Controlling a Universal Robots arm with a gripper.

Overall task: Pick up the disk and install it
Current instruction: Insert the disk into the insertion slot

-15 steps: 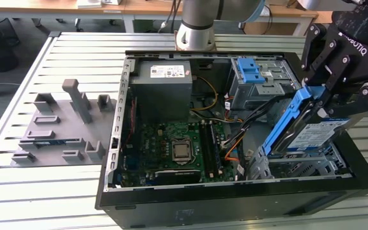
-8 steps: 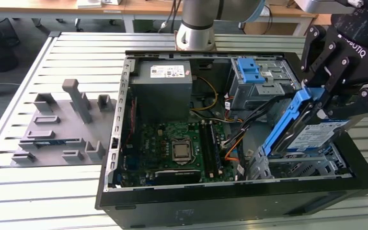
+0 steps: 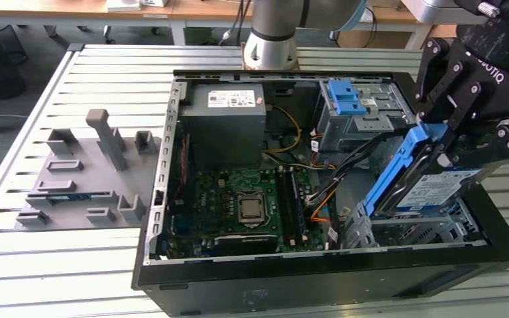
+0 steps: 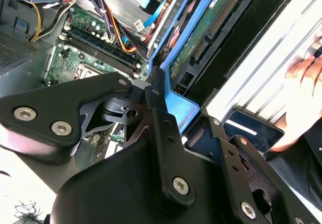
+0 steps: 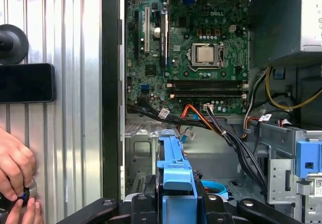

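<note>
While in claw (image 3: 447, 154), disk (image 3: 433, 190) over bay (image 3: 437, 230)

Gripped in the matt black pincer (image 3: 453, 156), the disk (image 3: 431, 192) is dull silver metal framed in smooth blue plastic.

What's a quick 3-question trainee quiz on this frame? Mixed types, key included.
1. True or false: the gripper is shut on the disk.
2. At the case, the disk is: A) lying level B) steeply tilted C) dropped outside.
3. Fill in: the cage latch is ____ in colour.
Key: 1 true; 2 B; 3 blue.
</note>
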